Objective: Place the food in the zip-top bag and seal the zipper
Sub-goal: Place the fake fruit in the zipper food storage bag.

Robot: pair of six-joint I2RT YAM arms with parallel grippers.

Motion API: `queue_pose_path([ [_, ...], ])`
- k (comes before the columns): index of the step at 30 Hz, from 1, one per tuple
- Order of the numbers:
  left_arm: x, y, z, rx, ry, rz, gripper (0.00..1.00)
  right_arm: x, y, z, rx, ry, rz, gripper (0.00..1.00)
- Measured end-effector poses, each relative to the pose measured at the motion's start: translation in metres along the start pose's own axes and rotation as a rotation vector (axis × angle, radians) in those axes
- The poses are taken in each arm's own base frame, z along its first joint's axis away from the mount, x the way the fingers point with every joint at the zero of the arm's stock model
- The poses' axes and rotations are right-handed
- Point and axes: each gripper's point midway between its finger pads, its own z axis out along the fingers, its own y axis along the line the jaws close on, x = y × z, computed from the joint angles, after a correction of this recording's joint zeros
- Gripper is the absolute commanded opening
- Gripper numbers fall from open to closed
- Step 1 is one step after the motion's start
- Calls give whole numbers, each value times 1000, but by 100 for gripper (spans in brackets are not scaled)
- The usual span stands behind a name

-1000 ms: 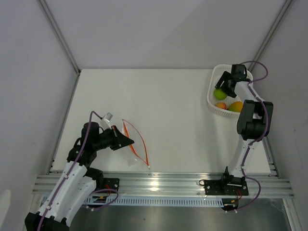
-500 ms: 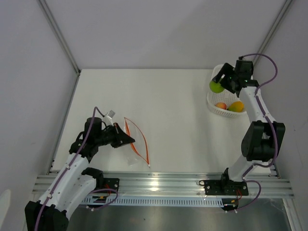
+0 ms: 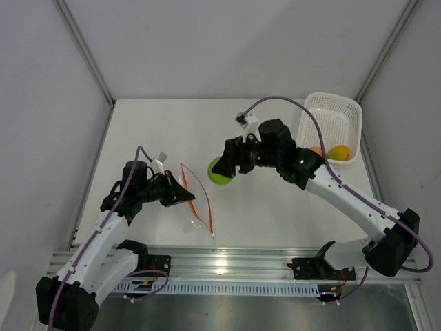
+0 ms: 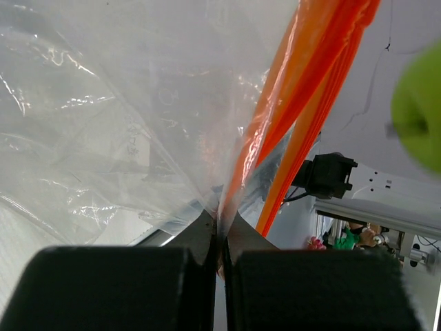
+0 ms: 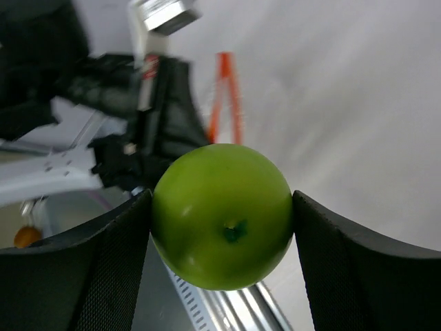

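Above the desk, the zip-top bag hangs pinched at its mouth edge by the closed left end effector. The right end effector clamps the lime-green ball near it. The mouth looks narrow, so enter squarely between the zipper strips (not across them) and release well inside.

The top view is bright and even, with faint shadows on the table and glare on the metal rail. The left wrist view shows white reflections on the zip-top bag; the lime-green ball is blurred there. The right wrist background is unfocused.
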Motion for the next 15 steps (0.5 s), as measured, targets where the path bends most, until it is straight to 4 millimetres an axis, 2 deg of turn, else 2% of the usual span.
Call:
queue_pose_path([
  [2, 1, -1, 0, 4, 3, 0, 1, 16, 45, -2, -121, 29, -63, 0],
  [5, 1, -1, 0, 7, 6, 0, 0, 36, 85, -4, -239, 64, -118, 0],
  [10, 3, -3, 0, 17, 17, -1, 1, 67, 106, 16, -291, 143, -151, 0],
  [15, 4, -6, -2, 29, 19, 5, 1, 95, 95, 46, -259, 214, -144, 0],
])
